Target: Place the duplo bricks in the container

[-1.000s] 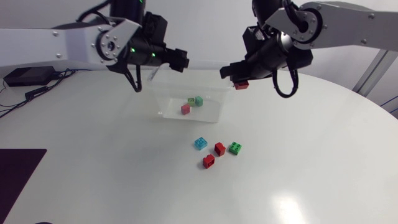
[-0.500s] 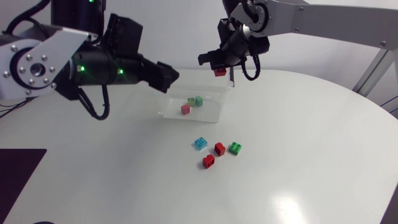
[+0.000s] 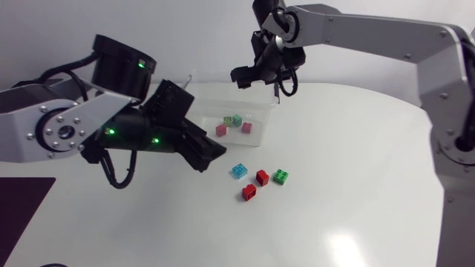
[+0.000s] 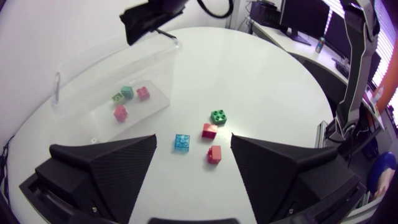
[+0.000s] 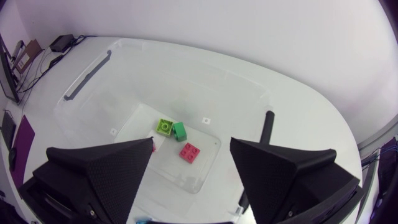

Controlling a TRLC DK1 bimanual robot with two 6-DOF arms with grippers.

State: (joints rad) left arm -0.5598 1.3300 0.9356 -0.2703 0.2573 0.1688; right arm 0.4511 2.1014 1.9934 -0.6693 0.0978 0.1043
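Left gripper (image 3: pixel 210 152): fingers wide apart, nothing held, poised above the table. Blue brick (image 4: pixel 181 142): just ahead of the gap, towards the container-side finger; judged the likeliest next pick. Near red brick (image 4: pixel 214 154): close beside the blue one, towards the other finger. Far red brick (image 4: pixel 209 130) and green brick (image 4: pixel 218 116): further ahead of the fingertips. Handling advice: centre the gap over the blue brick, square the fingers to its flat sides, descend straight, close low beneath the studs; probable hazard, a nudge to the near red brick. Container (image 4: pixel 93 65): clear, well ahead of the left fingers, four small bricks inside. Right gripper (image 3: pixel 241 76): above the container, fingers apart and empty, pink brick (image 5: pixel 189 151) beneath the gap.
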